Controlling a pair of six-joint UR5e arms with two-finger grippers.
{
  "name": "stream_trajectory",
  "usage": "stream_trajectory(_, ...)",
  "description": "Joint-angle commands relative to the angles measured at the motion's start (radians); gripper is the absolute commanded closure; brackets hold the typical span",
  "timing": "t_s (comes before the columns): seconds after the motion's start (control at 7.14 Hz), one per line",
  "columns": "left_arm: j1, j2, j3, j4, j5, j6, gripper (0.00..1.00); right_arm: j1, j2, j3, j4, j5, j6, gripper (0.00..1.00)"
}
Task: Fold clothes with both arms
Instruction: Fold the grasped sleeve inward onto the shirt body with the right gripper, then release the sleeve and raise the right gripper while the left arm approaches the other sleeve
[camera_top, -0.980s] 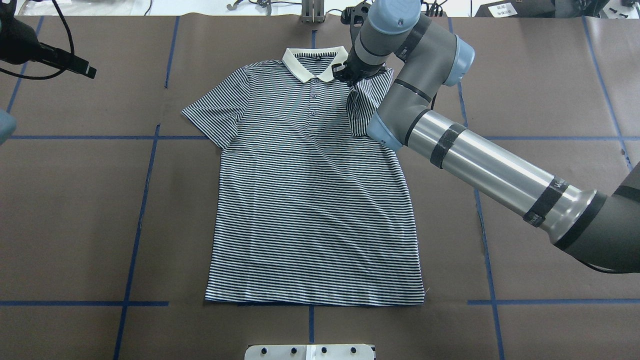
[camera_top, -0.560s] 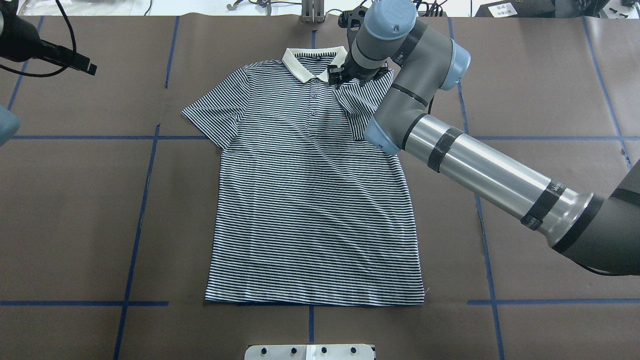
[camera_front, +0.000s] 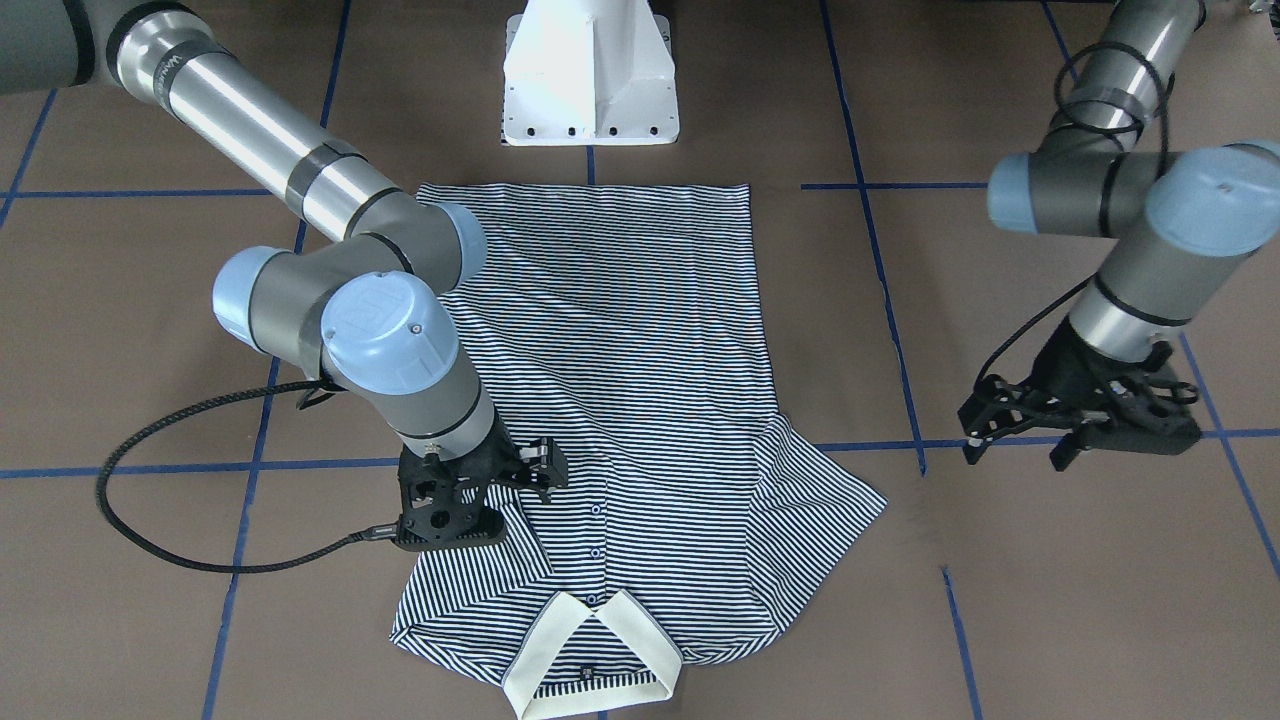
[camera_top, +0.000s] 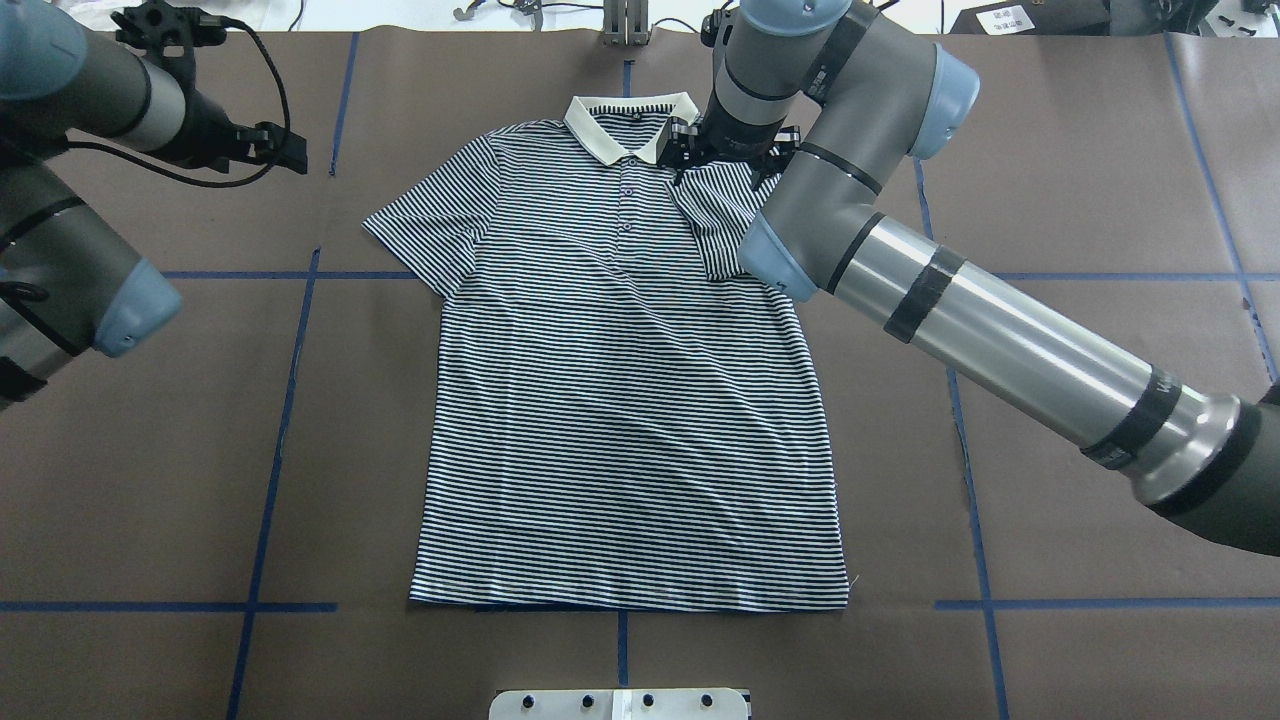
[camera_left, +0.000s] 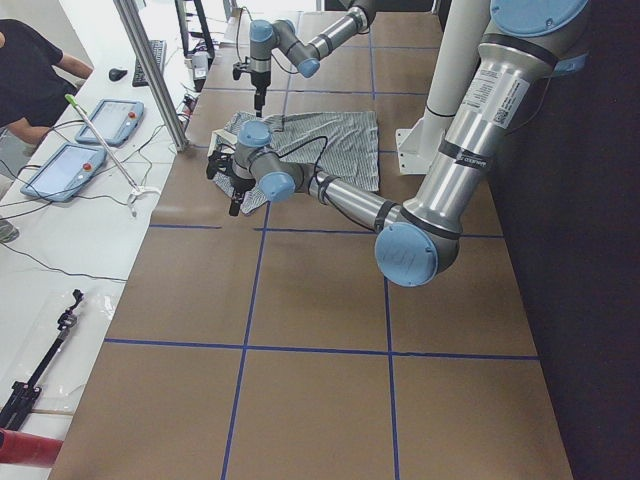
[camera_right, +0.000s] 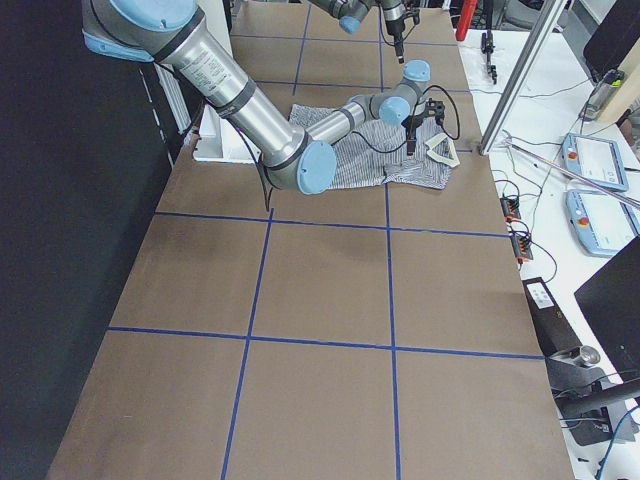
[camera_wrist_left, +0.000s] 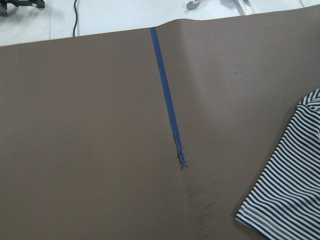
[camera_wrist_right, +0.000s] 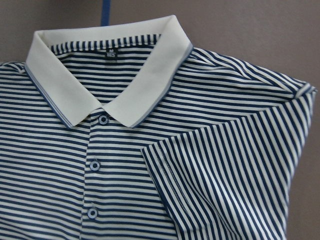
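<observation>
While the short-sleeved polo shirt with thin navy-and-white stripes (camera_top: 620, 400) lies face up and flat on the brown paper-covered table with blue tape lines (camera_top: 150, 450), I hold my right black two-finger gripper (camera_front: 475, 495) just above its shoulder, beside the cream collar (camera_wrist_right: 125, 95). The fingers there look spread apart and hold no cloth, though the front view is crowded and I cannot be fully sure. Under this gripper the sleeve on my right side (camera_wrist_right: 235, 180) lies folded inward over the chest, its hem running close to the row of small buttons (camera_wrist_right: 102, 120). The sleeve on my left side (camera_top: 430, 220) is spread out flat on the table. My left black two-finger gripper (camera_front: 1015, 450) hangs over bare table, well apart from the shirt on its left-sleeve side, with its two fingers apart and empty. The shirt hem points toward the white pedestal base (camera_front: 590, 80).
</observation>
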Motion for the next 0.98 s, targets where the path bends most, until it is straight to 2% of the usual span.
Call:
stream_trajectory(0.0,0.130,-0.045,0.064,-0.003,0.160,-0.209,0.00,0.069,-0.108,0.148,-0.111,0.084,-0.080,0.00)
stream_trajectory(0.14,0.137,-0.087,0.130,-0.006,0.199,-0.215,0.00,0.101,-0.175,0.196,-0.110,0.119,-0.157,0.00)
stream_trajectory(0.28,0.172,-0.087,0.141,-0.009,0.205,-0.245,0.00,0.135,-0.234,0.242,-0.110,0.153,-0.192,0.00)
stream_trajectory(0.42,0.180,-0.099,0.160,-0.016,0.235,-0.250,0.00,0.159,-0.259,0.261,-0.110,0.161,-0.229,0.00)
stream_trajectory(0.7,0.181,-0.108,0.224,-0.108,0.239,-0.258,0.00,0.164,-0.273,0.261,-0.110,0.161,-0.242,0.00)
stream_trajectory(0.84,0.181,-0.113,0.238,-0.111,0.239,-0.258,0.00,0.164,-0.273,0.262,-0.110,0.160,-0.242,0.00)
